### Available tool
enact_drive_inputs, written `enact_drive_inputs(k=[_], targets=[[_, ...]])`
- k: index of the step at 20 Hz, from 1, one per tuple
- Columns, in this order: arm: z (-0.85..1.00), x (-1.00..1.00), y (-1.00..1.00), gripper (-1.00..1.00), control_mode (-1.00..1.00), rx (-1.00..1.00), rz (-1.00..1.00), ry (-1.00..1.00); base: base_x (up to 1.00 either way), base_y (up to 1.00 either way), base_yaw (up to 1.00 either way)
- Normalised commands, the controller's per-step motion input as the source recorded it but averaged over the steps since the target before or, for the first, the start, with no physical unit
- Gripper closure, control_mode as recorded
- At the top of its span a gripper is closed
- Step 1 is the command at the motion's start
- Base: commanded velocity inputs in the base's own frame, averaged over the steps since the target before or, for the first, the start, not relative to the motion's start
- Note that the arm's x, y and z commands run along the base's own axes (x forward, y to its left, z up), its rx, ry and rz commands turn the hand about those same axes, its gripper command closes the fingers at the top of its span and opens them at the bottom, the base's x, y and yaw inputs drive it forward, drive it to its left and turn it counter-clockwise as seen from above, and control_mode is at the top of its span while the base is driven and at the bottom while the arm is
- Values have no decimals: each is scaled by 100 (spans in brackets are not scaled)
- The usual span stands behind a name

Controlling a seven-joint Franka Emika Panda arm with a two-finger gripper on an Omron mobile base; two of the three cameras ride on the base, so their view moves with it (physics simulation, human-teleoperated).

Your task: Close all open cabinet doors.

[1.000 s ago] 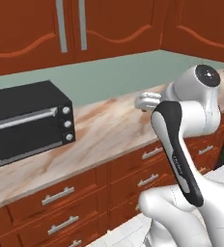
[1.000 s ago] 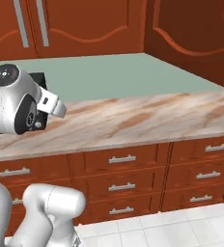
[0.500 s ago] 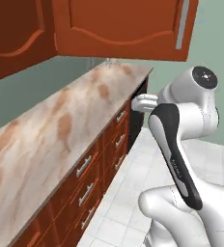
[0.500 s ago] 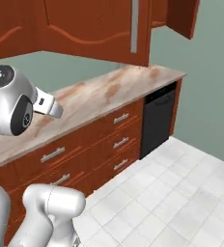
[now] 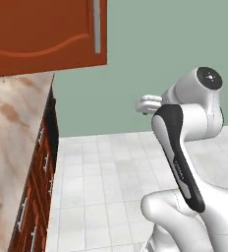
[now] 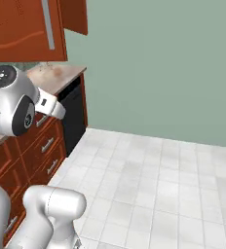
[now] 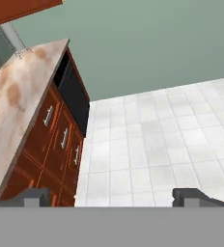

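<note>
Up top on the left hangs a reddish-brown cabinet door (image 6: pixel 17 29), its long grey bar handle (image 6: pixel 48 24) running vertically near its right edge. Just behind it to the right, a second cabinet door (image 6: pixel 75 15) stands swung out, seen nearly edge-on against the green wall (image 6: pixel 163 63). Below, the marbled counter (image 6: pixel 56 73) ends at a wooden side panel, with a black appliance front (image 6: pixel 72 116) tucked under its end. Wooden drawers (image 6: pixel 44 146) with short silver handles run along the lower left. The white arm (image 6: pixel 15 104) sits in front of them, its wrist pointing right. Pale floor tiles (image 6: pixel 159 194) spread across the rest.
</note>
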Motion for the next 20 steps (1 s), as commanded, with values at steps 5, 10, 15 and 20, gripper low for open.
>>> enact_drive_inputs(k=[5, 10, 15, 20], targets=[[0, 0, 0, -100, 100, 0, 0, 0, 39, -18, -44], [0, 0, 0, -100, 100, 0, 0, 0, 62, -21, -26], [0, 0, 0, -100, 100, 0, 0, 0, 84, -17, -8], [0, 0, 0, -100, 100, 0, 0, 0, 94, -18, 2]])
